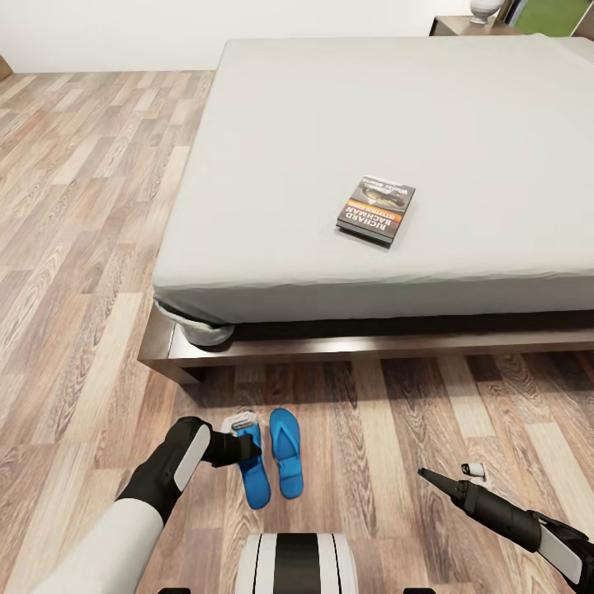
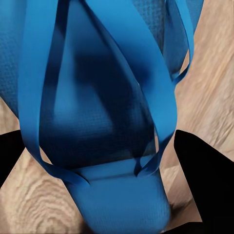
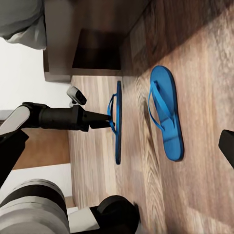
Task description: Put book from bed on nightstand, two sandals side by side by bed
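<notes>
The bed (image 1: pixel 396 124) fills the space ahead of both tools, and the book (image 1: pixel 376 208) lies on its mattress, well beyond them and not yet moved. On the floor (image 1: pixel 74 247) just short of the bed frame, the left tool (image 1: pixel 247 441) grips one sandal (image 3: pixel 118 122) by its strap, held level, just beside the other sandal (image 1: pixel 286 452) lying flat. The right tool (image 1: pixel 431 477) hangs empty, seemingly wide. Sandal placing is in hand; next likely calls for laying it flat alongside its mate.

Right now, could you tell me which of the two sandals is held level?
The sandal at the left gripper is held level; the other sandal lies flat.
</notes>
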Tool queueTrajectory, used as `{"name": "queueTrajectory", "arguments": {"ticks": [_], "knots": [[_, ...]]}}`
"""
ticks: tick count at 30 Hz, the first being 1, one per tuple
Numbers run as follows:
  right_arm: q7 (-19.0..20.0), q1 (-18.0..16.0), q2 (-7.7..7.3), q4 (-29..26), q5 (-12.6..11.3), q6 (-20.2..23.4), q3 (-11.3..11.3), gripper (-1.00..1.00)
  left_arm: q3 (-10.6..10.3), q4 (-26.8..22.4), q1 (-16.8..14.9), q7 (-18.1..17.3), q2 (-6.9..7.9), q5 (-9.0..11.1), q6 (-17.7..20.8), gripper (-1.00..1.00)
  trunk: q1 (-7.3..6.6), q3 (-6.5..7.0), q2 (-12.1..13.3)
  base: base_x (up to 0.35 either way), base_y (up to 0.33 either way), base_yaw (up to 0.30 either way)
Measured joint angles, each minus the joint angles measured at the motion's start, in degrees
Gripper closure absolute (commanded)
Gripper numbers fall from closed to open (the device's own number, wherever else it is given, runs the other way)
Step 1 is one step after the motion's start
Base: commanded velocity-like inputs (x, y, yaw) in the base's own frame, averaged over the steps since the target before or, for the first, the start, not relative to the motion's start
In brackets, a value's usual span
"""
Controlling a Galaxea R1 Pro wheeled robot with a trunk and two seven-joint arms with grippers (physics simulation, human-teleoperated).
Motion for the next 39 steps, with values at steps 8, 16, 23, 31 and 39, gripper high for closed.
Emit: {"name": "queueTrajectory", "arguments": {"ticks": [8,16,23,31,39], "knots": [[0.0,0.0,0.0,0.0,0.01,0.0,0.01,-1.0,0.06,-0.2,0.0,1.39,-0.05,-0.09,-0.93,1.0,0.0,0.0,0.0,0.0,0.0,0.0],[0.0,0.0,0.0,0.0,-0.14,0.0,-0.01,-1.0,0.14,-0.57,0.0,3.04,-0.12,0.19,-0.9,1.0,0.0,0.0,0.0,0.0,0.0,0.0],[0.0,0.0,0.0,0.0,-0.25,0.0,0.03,-1.0,0.2,-0.73,0.0,3.05,-0.22,0.4,-0.89,1.0,0.13,-1.1,-0.06,0.0,0.0,0.0],[0.0,0.0,0.0,0.0,-0.26,0.0,0.0,-1.0,0.22,-0.78,0.0,3.01,-0.41,0.52,-0.97,1.0,0.18,-1.55,-0.09,0.0,0.0,0.0],[0.0,0.0,0.0,0.0,-0.28,0.0,0.09,-1.0,0.22,-0.81,0.0,3.01,-0.41,0.45,-0.98,1.0,0.18,-1.55,-0.09,0.0,0.0,0.0]]}}
